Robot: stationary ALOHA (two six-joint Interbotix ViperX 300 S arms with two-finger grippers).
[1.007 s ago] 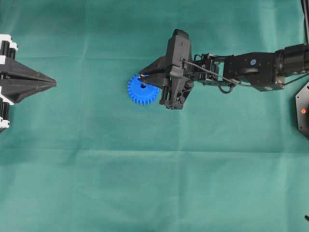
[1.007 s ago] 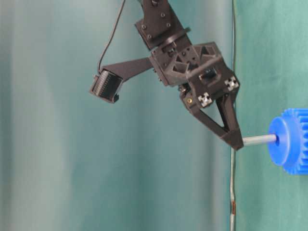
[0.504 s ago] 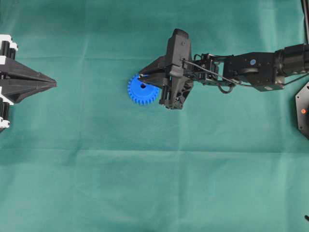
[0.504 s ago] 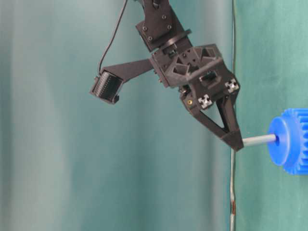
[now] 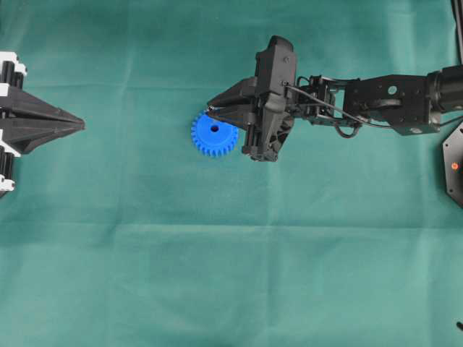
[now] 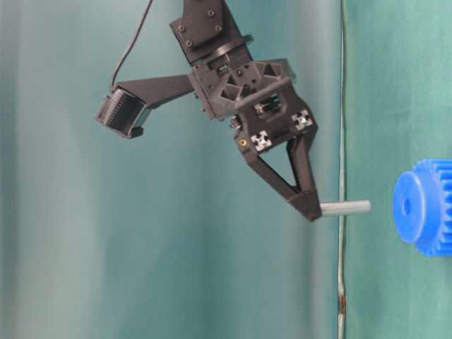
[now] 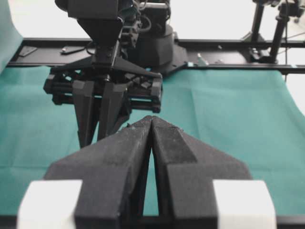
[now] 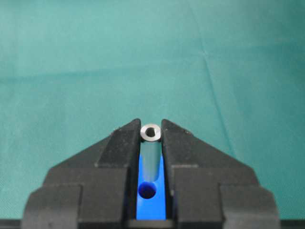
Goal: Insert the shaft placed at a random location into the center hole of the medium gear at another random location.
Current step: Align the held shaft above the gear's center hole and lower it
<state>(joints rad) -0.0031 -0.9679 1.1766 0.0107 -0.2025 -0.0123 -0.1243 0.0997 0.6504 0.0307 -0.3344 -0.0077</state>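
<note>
The chief risk, as I judge it, is a missed hole: the shaft [image 6: 345,207] hangs clear of the medium gear [image 6: 422,205], its free end well apart from the hub, and in the table-level view its axis looks roughly in line with the center hole [image 6: 406,206], though that view cannot show sideways offset. If the pin comes in slightly askew it could catch the hub rim and push the gear across the green cloth [image 5: 231,275], or pivot in the grip, since only its far end is pinched. The right gripper [image 8: 151,132] is nearly closed, clamping the shaft between its tips, in the lower middle of the wrist frame. The gear sits centre-left overhead [image 5: 214,134]. The left gripper [image 7: 151,123] is closed on nothing, at the left edge.
</note>
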